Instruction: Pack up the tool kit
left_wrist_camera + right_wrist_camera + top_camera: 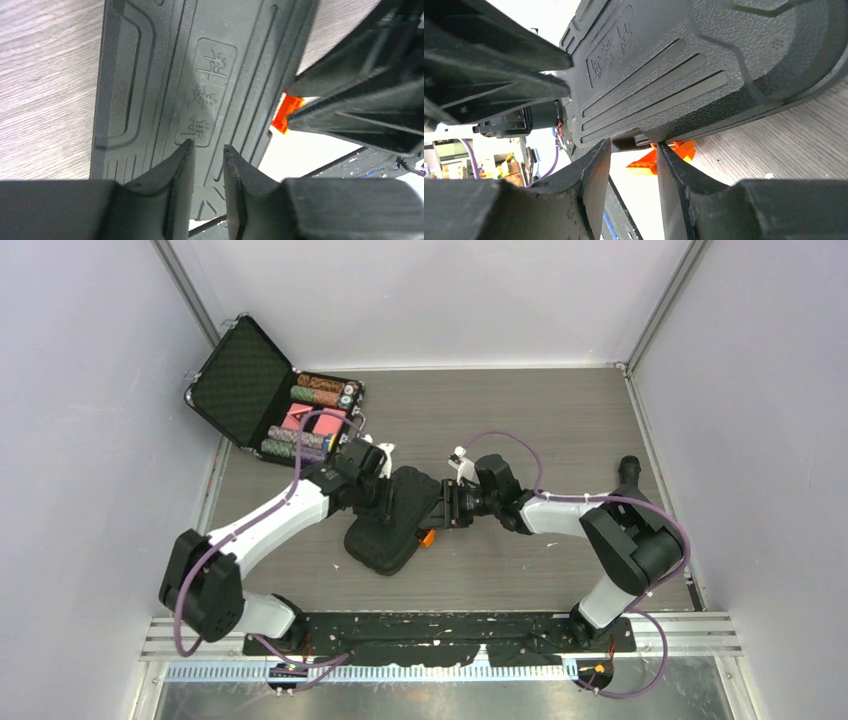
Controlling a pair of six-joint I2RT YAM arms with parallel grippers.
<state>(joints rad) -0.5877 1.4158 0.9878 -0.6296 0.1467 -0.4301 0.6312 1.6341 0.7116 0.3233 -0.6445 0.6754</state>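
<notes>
**Both my grippers on the tool kit, latch side facing right**

The tool kit (385, 542) lies around the middle of the table (540, 410), a little left of centre. It is only a short way from the open chip briefcase (238, 382) in the far left corner. From above, one shell seems tipped up off the other, so I cannot tell if it is fully shut.

My left gripper (206, 150) has its fingers only slightly apart, with nothing between them. Their tips sit right at the ribbed outer shell. My right gripper (631, 150) stands wider, its tips at the rim beside the orange latch (674, 150). Whether they pinch that lip or only frame it, I cannot tell.

I judge the shell to be stiff moulded plastic that will not give under a squeeze. It is probably heavy for its size if the steel tools are inside. The broad ribbed face offers nothing to clamp and may slide under a fingertip. I would hold it by the rim on either side of the latch and keep load off the small latch itself.
</notes>
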